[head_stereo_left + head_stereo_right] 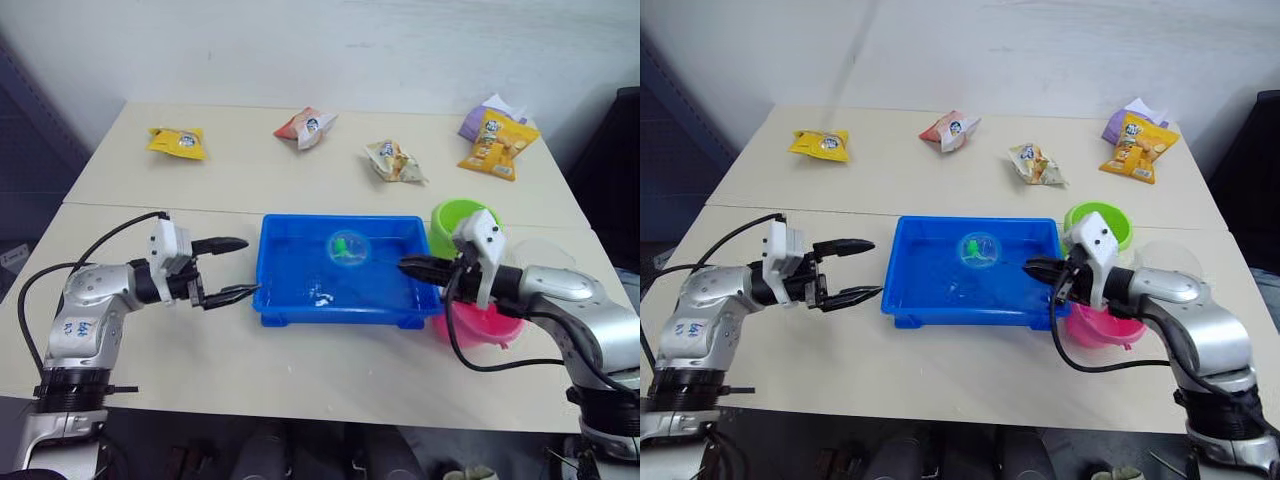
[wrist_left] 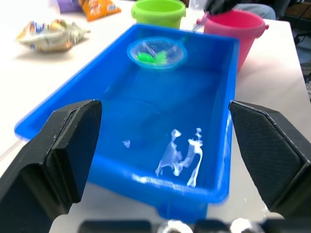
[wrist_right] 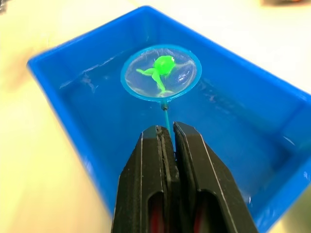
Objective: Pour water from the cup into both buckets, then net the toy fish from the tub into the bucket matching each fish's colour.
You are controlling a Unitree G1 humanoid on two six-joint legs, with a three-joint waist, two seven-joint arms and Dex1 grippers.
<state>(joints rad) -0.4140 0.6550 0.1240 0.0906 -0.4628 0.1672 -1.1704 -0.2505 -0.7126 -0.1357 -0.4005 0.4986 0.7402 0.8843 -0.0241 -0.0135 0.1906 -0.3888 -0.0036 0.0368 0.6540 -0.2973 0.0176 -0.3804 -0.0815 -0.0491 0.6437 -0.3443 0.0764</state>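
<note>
Right claw [image 3: 164, 133]: pressed onto thin stick of round blue-rimmed mesh net [image 3: 161, 74], green plastic toy fish [image 3: 160, 68] inside, over shallow bright blue plastic tub [image 1: 300, 300] (just ahead of fingertips). Left claw [image 1: 235, 268]: spread, beside tub.

Two pale tables [image 1: 300, 180] are set edge to edge, with a seam running left to right between them; four snack packets and one purple packet are laid on the far table; a yellow packet [image 1: 178, 142] is placed at the far left; a red-and-white packet [image 1: 305, 127] is seen right of it, towards the middle; a pale crumpled packet [image 1: 394, 162] is laid further right; an orange packet [image 1: 498, 144] is placed at the far right, overlapping a purple packet [image 1: 480, 117] behind it; a light wall [image 1: 330, 45] is seen beyond.
</note>
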